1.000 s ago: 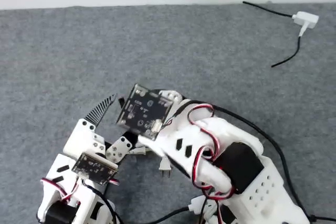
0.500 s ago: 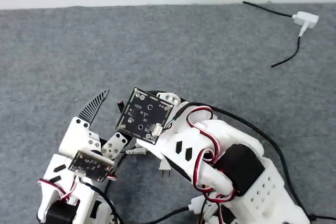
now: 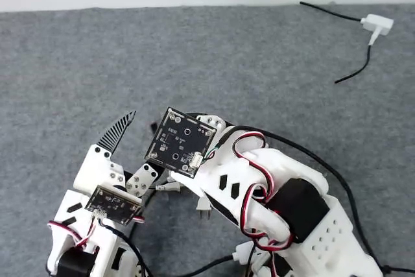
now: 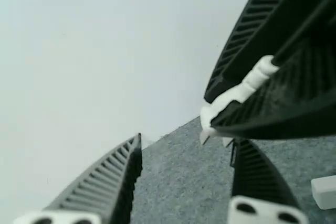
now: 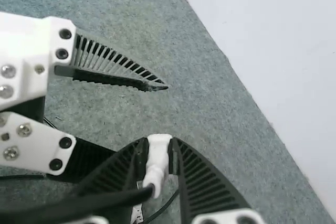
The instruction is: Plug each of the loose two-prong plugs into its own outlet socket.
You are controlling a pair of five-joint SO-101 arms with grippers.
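White plug [image 5: 156,162] sits half-buried inside the clamped right claw [image 5: 158,142].

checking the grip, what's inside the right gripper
A white plug is pinched in the right gripper, with its black cable trailing out. The gripper's fingers cover the plug's sides.

Open room over grey mat [image 3: 259,63] beyond the right arm [image 3: 285,205], corded white plug [image 3: 378,25] well apart toward far corner, left gripper [image 4: 186,145] spread wide just beside the arm, loose plug [image 3: 204,207] near it
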